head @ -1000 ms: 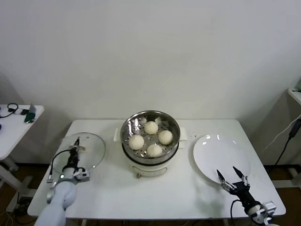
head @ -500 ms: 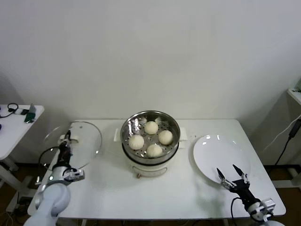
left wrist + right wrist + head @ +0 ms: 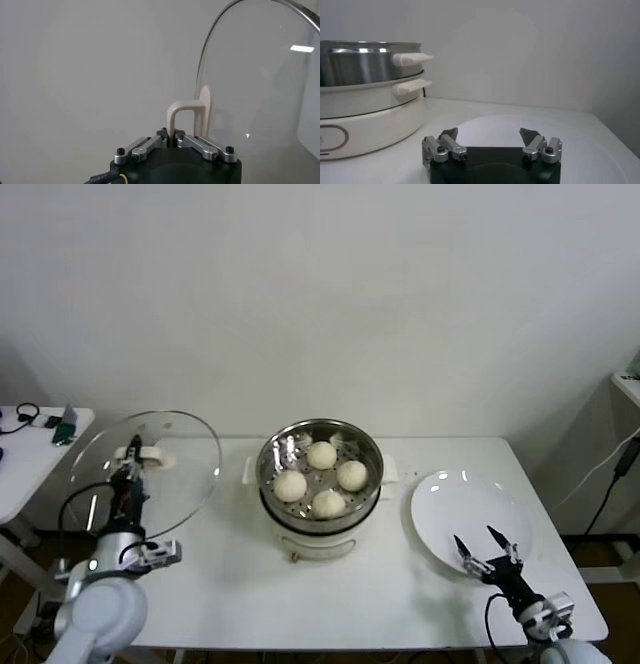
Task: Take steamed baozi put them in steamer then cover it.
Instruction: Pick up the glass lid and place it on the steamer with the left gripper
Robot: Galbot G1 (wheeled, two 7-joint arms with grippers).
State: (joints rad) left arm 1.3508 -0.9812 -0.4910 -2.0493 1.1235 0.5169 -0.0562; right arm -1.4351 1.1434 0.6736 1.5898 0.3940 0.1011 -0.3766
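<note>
Carrying the glass lid (image 3: 145,459) across is the step in hand, I'd say, and the trick is keeping it steady. It's hanging tilted, nearly on edge, up off the table (image 3: 230,584) to the left of the steamer (image 3: 320,474), held only by its cream-white bar handle (image 3: 190,117). All four baozi (image 3: 320,476) are already sitting in the steel basket, so the lid is the only thing left to place. My advice for this bit: level the lid out before it gets over the pot, centre its metal rim on the steamer's rim, and lower it slowly so it isn't clipping a bun or landing crooked. A pinch on a thin handle like that could let the glass swing, so no quick moves.

Pose-wise, the left gripper (image 3: 128,479) is pointing roughly level, away from me, with its fingers (image 3: 150,145) clenched on the handle, the arm standing up from the table's near left corner. The right gripper (image 3: 482,549) is idling low at the near edge of the white plate (image 3: 470,504), prongs spread wide and gripping nothing, well clear of the steamer.
</note>
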